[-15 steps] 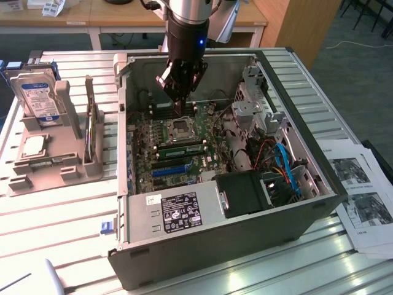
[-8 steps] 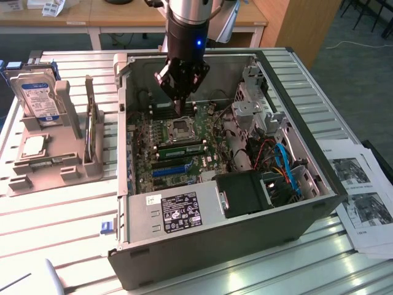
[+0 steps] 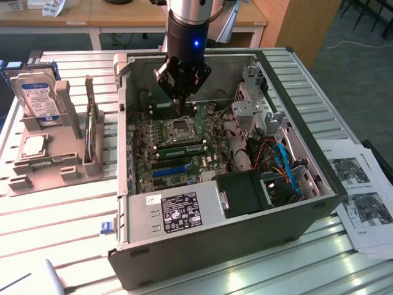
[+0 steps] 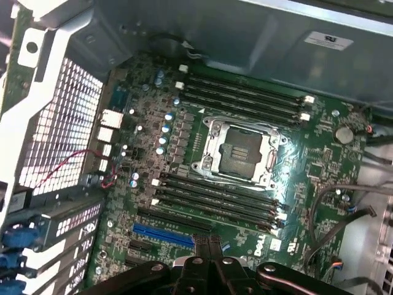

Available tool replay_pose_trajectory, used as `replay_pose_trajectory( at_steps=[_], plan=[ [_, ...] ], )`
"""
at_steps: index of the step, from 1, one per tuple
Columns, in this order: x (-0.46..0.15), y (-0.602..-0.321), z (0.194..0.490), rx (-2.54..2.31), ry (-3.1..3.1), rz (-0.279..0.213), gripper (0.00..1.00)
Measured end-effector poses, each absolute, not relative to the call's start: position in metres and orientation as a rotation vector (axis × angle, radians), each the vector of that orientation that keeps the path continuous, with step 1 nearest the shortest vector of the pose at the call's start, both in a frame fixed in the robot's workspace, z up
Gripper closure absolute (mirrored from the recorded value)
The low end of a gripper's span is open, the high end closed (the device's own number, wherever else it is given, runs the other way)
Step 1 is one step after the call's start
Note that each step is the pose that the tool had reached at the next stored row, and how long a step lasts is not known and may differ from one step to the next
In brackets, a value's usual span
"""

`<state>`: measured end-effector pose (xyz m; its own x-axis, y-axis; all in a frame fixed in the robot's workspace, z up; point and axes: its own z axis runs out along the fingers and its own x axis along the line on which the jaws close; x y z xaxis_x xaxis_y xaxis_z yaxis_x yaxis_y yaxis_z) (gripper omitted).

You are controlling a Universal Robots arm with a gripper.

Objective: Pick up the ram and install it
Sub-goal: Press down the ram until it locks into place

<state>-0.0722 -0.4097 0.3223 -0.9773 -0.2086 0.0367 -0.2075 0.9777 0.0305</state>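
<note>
Inside the open computer case (image 3: 184, 258), I see the ram (image 3: 181, 149) seated in a slot near the processor socket (image 3: 182, 128); above that socket my gripper (image 3: 179, 110) hangs fully closed, holding nothing.

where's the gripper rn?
Exterior view: the gripper, shut, hangs inside the open computer case over the motherboard, close by the processor socket.
</note>
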Motion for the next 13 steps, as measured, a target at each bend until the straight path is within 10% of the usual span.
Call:
replay_pose_trajectory(
  at_steps=[13],
  plan=[
    [-0.0726,-0.4097,0.3223,0.179,-3.105,-0.043,0.9]
  ],
)
